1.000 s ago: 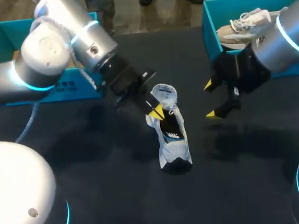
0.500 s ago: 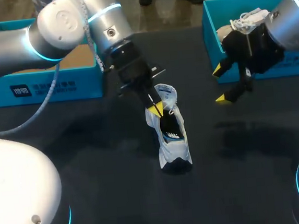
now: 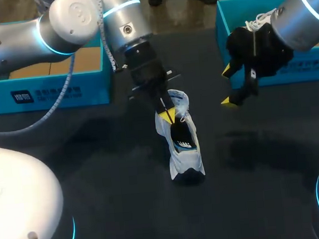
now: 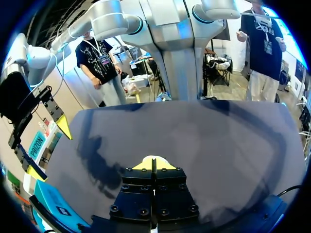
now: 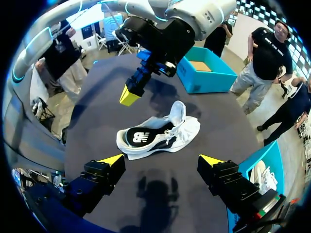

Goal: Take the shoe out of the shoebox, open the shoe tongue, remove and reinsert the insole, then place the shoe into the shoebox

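Observation:
A white shoe (image 3: 182, 145) rests on the dark table (image 3: 98, 181), its dark insole showing through the opening. In the right wrist view the shoe (image 5: 160, 138) lies just ahead of my open right gripper (image 5: 162, 161). My left gripper (image 3: 169, 116) is shut, its yellow tips by the shoe's tongue. Seen from the right wrist, the left gripper (image 5: 129, 95) hangs a little above the shoe with nothing in it. The left wrist view shows its own shut tips (image 4: 153, 162) over bare table. My right gripper (image 3: 228, 86) hovers open to the shoe's right.
A teal shoebox (image 3: 226, 21) at the back right holds another light shoe (image 3: 246, 28). A second teal box (image 3: 50, 87) stands at the back left, behind my left arm. The front of the table is bare.
My left arm has swung round toward the back while its shut tips stayed by the shoe's tongue. My right gripper has risen and drawn back toward the right box, still open.

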`<state>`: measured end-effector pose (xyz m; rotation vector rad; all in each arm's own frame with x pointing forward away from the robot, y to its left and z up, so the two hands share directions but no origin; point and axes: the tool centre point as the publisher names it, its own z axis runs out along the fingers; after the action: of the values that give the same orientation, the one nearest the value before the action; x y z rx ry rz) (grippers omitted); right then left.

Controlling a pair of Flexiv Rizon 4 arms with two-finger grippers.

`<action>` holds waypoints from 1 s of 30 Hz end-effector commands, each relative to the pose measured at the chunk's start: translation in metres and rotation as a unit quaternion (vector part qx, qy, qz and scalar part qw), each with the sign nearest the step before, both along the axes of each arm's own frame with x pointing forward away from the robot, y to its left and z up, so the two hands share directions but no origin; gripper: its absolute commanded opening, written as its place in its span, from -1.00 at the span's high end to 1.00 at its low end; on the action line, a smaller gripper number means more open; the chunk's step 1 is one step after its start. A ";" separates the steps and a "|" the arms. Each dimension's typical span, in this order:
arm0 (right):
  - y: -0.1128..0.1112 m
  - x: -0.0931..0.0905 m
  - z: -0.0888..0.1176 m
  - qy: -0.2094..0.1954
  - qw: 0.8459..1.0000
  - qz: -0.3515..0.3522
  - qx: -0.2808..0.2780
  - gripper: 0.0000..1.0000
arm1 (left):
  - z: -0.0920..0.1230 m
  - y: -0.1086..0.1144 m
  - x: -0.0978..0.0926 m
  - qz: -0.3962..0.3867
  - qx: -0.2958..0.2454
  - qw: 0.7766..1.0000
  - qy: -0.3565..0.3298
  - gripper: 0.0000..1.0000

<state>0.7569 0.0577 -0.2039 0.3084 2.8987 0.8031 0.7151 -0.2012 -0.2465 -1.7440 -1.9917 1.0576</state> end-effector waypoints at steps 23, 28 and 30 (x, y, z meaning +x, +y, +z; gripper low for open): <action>-0.063 -0.015 0.021 0.011 0.998 -0.014 -0.054 -1.00 | -0.069 -0.026 0.030 -0.063 0.110 0.986 -0.113 1.00; -0.069 -0.013 0.023 0.011 0.998 -0.016 -0.063 -1.00 | -0.076 -0.025 0.031 -0.072 0.110 0.982 -0.134 1.00; -0.069 -0.013 0.023 0.011 0.998 -0.016 -0.063 -1.00 | -0.077 -0.025 0.031 -0.080 0.098 0.983 -0.135 1.00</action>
<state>0.7465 -0.0093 -0.1814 0.3541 2.9434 0.6137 0.7489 -0.2273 -0.3226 -1.9743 -1.9909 0.5656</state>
